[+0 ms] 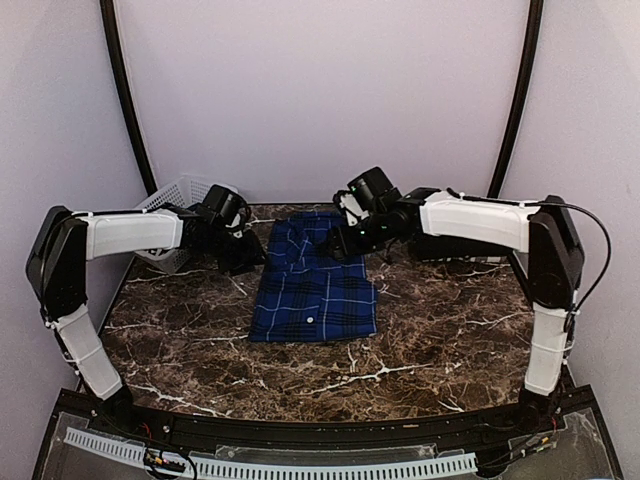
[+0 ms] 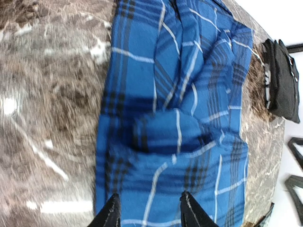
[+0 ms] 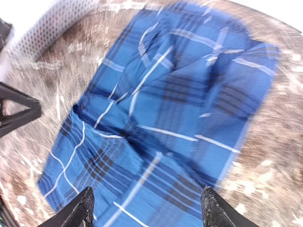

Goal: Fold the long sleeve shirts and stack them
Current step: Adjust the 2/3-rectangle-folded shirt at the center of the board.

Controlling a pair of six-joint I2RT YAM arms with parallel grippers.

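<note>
The table (image 1: 430, 340) had free marble in front of the plaid shirt (image 1: 315, 285), which lay partly folded at the far middle. It looked soft, light and limp, so I would pinch it at two corners. The black shirt (image 2: 280, 80) lay apart on its right and the basket (image 1: 175, 200) at the far left. The left gripper (image 2: 149, 196) was partly open and the right gripper (image 3: 147, 190) wide, both empty over the cloth.

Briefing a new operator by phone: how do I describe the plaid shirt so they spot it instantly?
On the brown marble table, toward its far middle, lies the plaid shirt, only partly folded, its far part rumpled. It is the only blue thing there, navy-banded with thin white lines, unlike the white lattice basket at the far left.
</note>
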